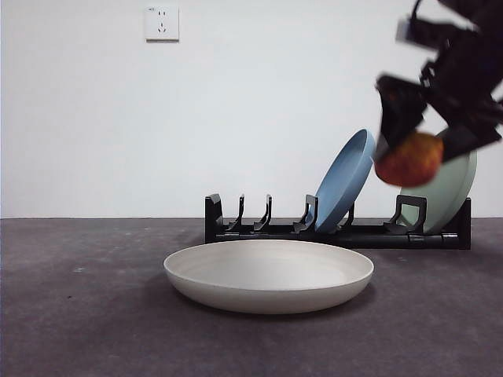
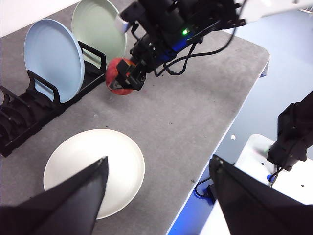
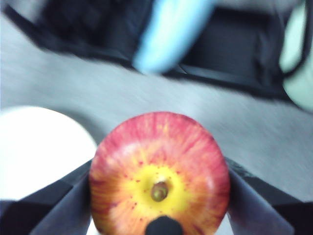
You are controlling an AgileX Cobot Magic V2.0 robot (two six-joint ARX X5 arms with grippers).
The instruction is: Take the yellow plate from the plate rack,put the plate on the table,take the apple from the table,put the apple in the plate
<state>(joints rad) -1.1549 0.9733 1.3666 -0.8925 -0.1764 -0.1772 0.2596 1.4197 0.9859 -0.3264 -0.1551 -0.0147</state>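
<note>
The yellow plate (image 1: 269,275) lies flat on the table (image 1: 78,314) in front of the plate rack (image 1: 338,232); the left wrist view shows the plate (image 2: 93,171) too. My right gripper (image 1: 420,145) is shut on the apple (image 1: 409,159) and holds it in the air at the right, above the rack's right end. In the right wrist view the apple (image 3: 159,174) sits between the two jaws, stem side up. The left wrist view looks down from high up on the apple (image 2: 120,76) held by the other arm. My left gripper (image 2: 159,196) is open, high above the plate's edge.
A blue plate (image 1: 343,181) and a sage-green plate (image 1: 444,192) stand tilted in the rack's right half. The rack's left slots (image 1: 251,216) hold nothing. A wall socket (image 1: 161,23) is on the white wall. The table's edge (image 2: 220,142) runs close beside the plate.
</note>
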